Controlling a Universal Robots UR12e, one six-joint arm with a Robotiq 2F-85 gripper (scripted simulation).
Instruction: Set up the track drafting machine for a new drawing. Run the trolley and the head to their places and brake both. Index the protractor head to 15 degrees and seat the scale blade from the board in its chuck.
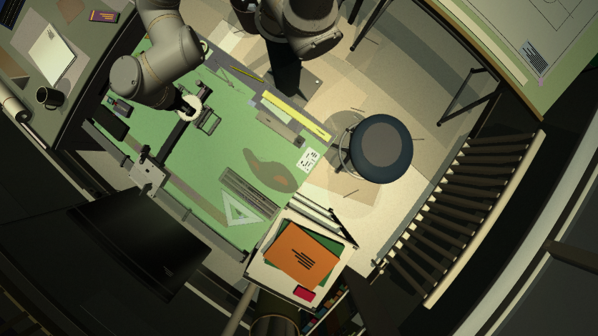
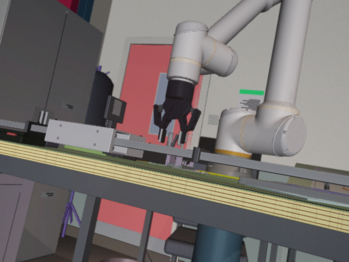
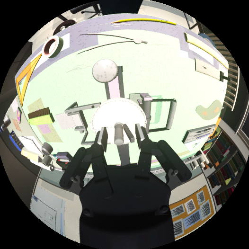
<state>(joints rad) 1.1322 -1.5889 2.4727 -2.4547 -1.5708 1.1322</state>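
The grey upright knob (image 3: 118,136) of the protractor head (image 3: 118,118) stands with a small dark lever (image 3: 129,136) beside it, and my gripper (image 3: 120,137) hangs open straight above them, holding nothing. The head is a white toothed disc (image 1: 191,108) on the dark vertical arm (image 1: 169,140). That arm runs down to the grey trolley (image 1: 147,172) on the horizontal track (image 2: 158,151) along the board's edge. A wire chuck frame (image 1: 208,120) sticks out from the head. The grey scale blade (image 1: 278,126) lies flat on the green board near the yellow ruler (image 1: 295,115).
The track rail (image 2: 267,166) runs along the near board edge. A set square (image 1: 238,211), a scale rack (image 1: 249,193) and a french curve (image 1: 269,171) lie on the lower board. A round stool (image 1: 380,148) stands off the board, and a side table with an orange folder (image 1: 300,255).
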